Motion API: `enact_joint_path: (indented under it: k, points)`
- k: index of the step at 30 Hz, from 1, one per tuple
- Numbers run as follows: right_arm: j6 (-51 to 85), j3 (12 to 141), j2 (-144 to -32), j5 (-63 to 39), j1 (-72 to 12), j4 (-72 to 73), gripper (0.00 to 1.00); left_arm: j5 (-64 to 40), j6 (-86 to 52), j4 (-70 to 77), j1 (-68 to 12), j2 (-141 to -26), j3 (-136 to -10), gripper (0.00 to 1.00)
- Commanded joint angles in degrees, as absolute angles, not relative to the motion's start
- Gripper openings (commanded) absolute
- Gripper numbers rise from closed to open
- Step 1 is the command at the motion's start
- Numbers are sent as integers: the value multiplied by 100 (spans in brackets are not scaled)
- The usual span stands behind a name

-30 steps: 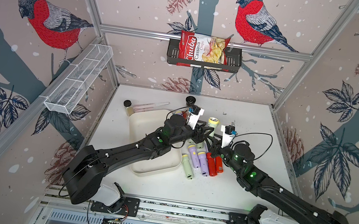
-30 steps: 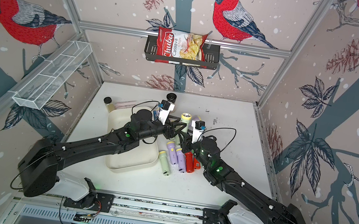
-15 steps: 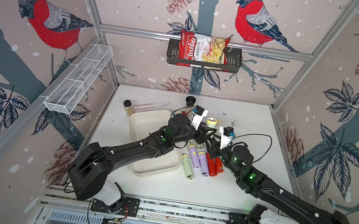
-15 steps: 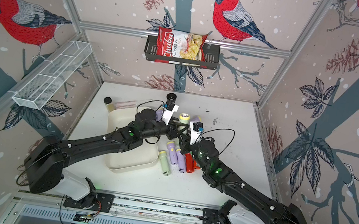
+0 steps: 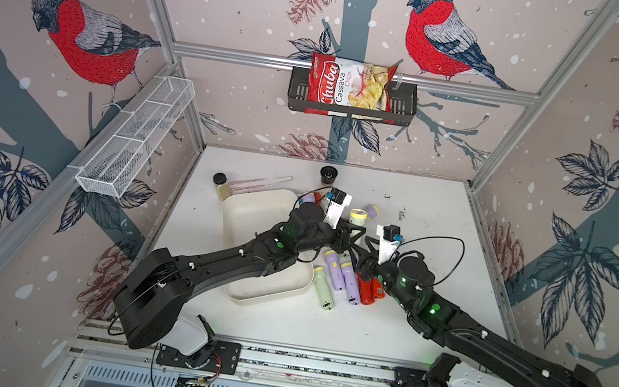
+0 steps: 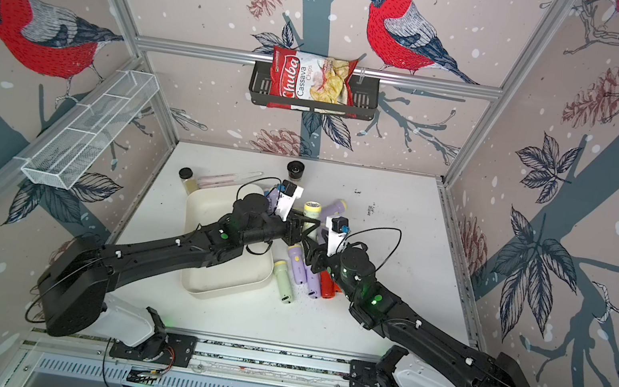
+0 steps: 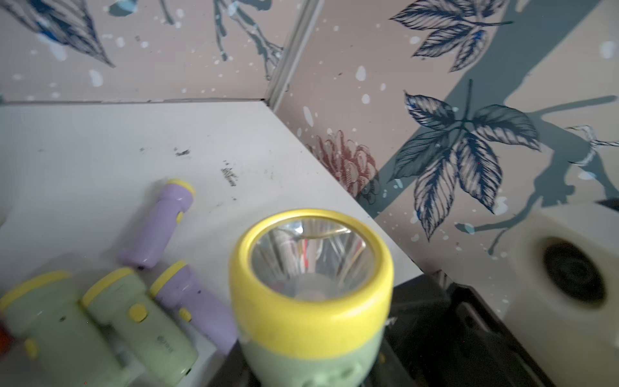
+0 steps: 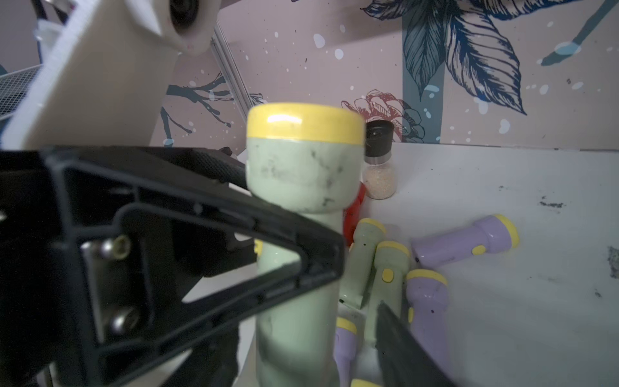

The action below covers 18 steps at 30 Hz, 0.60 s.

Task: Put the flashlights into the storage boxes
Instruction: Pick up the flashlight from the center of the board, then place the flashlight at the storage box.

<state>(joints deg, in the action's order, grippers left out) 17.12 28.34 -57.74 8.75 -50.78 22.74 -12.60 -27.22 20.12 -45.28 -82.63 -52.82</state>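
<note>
My left gripper [image 5: 351, 237] is shut on a pale green flashlight [image 5: 357, 215] with a yellow head, held upright above the table just right of the storage box. The left wrist view shows that flashlight's lens [image 7: 311, 261] close up. My right gripper [image 5: 366, 260] stands open round the same flashlight's lower body [image 8: 294, 328], and its finger [image 8: 402, 348] is apart from it. The cream storage box [image 5: 261, 300] lies under my left arm; no flashlight shows in its visible part. A green [image 5: 322, 287], two lilac [image 5: 350, 283] and red flashlights [image 5: 366, 290] lie in a row beside it.
More flashlights lie behind the grippers, one lilac [image 5: 371, 211]. Two black-capped jars [image 5: 328, 174] [image 5: 220, 184] stand at the back. A white wire rack [image 5: 135, 141] hangs on the left wall, and a black basket [image 5: 405, 108] holding a chips bag hangs on the back wall.
My left gripper has shut on the green flashlight that the right gripper was holding. The right gripper has opened off it. Both arms have stayed close together.
</note>
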Motion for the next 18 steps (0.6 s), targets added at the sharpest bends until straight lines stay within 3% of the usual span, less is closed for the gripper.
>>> enact_joint_path:
  k: [1, 4, 11, 18]
  points:
    - [2053, 2747, -5713, 971, -5071, 2541, 100, -1020, -3138, 1577, -4309, -8159, -5252, 28]
    - [2379, 2714, -5784, 1196, -4962, 2468, 99, -1151, -3531, 1149, -3824, -8051, -5159, 28]
    - [3214, 2740, -6265, -438, -3788, 2704, 99, -1442, -3712, 236, -2738, -8016, -5118, 28]
    - [3147, 3157, -6802, -1063, -3482, 2499, 99, -2062, -3513, -205, -1986, -8789, -5511, 30]
